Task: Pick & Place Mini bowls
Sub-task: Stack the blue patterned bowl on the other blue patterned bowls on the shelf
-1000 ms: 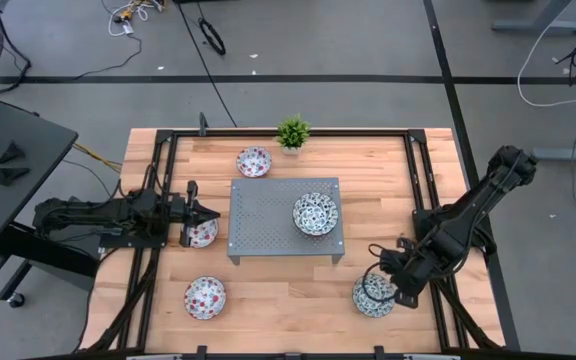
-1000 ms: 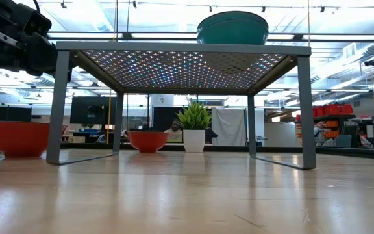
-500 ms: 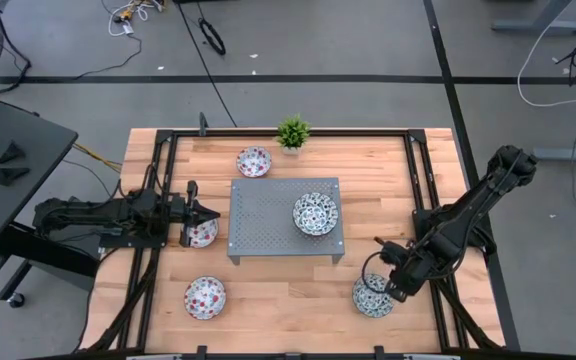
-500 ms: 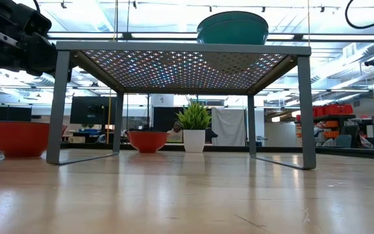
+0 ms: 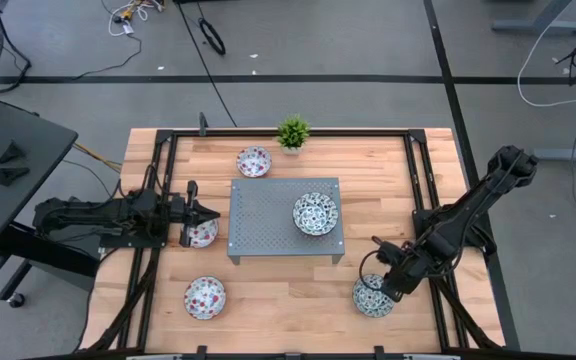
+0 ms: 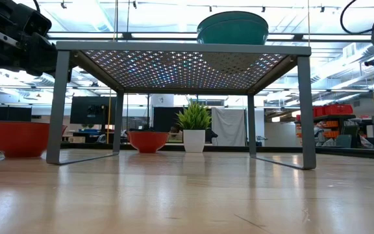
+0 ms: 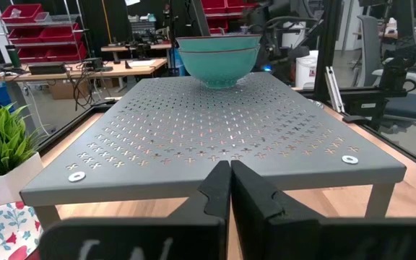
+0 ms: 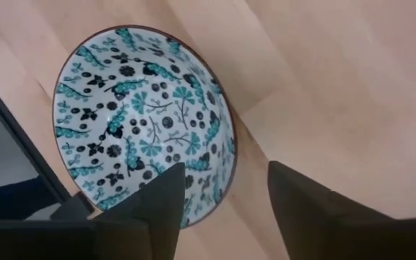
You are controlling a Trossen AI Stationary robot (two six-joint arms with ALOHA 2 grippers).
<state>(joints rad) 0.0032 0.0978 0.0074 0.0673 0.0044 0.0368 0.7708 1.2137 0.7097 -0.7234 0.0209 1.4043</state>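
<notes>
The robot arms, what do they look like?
Both are dark, jointed arms. The left gripper has two matte black, blocky fingers that taper to wedge tips. The right gripper has the same black fingers, and a black cable loops beside its wrist in the high view.

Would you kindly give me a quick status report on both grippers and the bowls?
Right gripper open above blue bowl near table's front. Left gripper shut beside rack, over red bowl. Nothing in the way.
</notes>
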